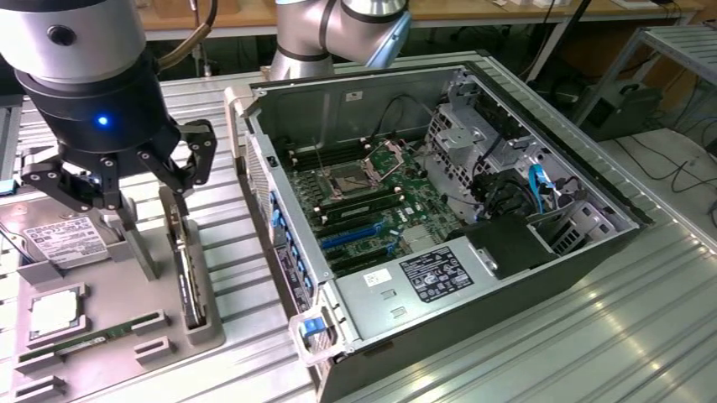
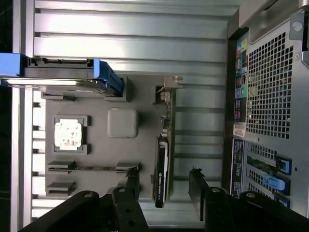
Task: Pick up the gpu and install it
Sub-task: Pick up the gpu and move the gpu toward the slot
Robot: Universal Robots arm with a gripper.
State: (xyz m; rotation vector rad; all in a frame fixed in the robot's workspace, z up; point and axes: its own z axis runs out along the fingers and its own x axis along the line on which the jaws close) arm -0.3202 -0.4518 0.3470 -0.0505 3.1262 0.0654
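The gpu [image 1: 186,260] stands on its long edge in a slot of a grey holder tray [image 1: 134,311], to the exterior view's left of the open computer case [image 1: 448,210]. In the wrist view the gpu [image 2: 164,145] is a thin card with a black fan side and a silver bracket at one end. My gripper [image 1: 134,189] hangs above the tray, a little higher than the card. Its fingers [image 2: 133,182] stand open on either side of the card's line in the wrist view, and my gripper [image 2: 164,186] holds nothing.
On the tray lie a hard drive [image 1: 62,239], a processor chip [image 1: 50,312] and a memory stick [image 1: 101,336]. The case lies on its side with the motherboard [image 1: 370,197] and blue slots [image 1: 353,235] exposed. Ribbed aluminium tabletop [image 1: 583,336] surrounds everything.
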